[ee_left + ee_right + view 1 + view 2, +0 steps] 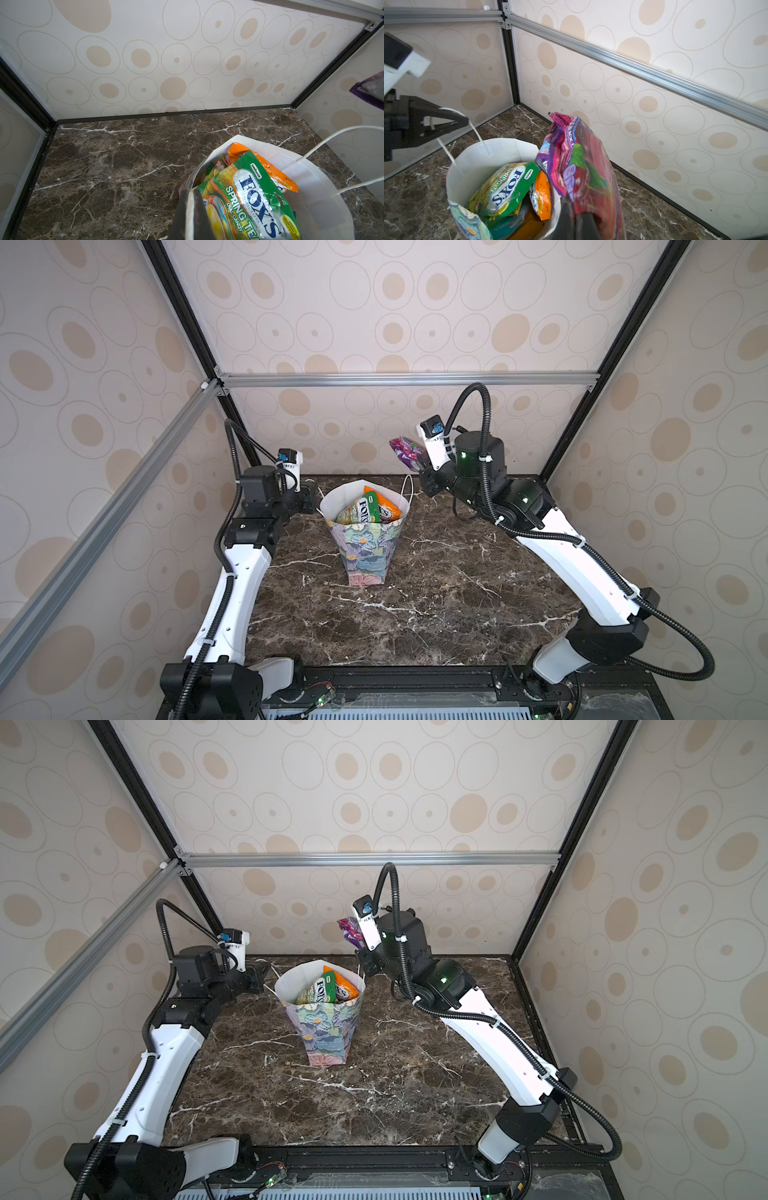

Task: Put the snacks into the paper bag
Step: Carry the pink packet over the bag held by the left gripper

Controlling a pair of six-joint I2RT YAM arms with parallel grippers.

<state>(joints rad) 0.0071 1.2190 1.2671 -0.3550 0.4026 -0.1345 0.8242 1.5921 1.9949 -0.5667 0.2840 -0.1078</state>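
The floral paper bag (365, 556) (328, 1036) stands upright in the middle of the table, mouth open. Inside lie several snacks, with a green FOX'S packet (363, 508) (249, 191) (506, 187) and an orange packet (384, 506) (543, 195) on top. My left gripper (309, 499) (192, 190) (466, 122) is shut on the bag's left white cord handle, just left of the rim. My right gripper (423, 470) (575, 209) is shut on a pink-purple snack packet (405, 452) (349, 930) (577, 162), held above and slightly beyond the bag's right rim.
The bag's other cord handle (409, 489) (332, 141) stands up free on the right side. The dark marble table (415, 605) is enclosed by patterned walls with a black and aluminium frame (407, 379); the back wall is close behind the bag.
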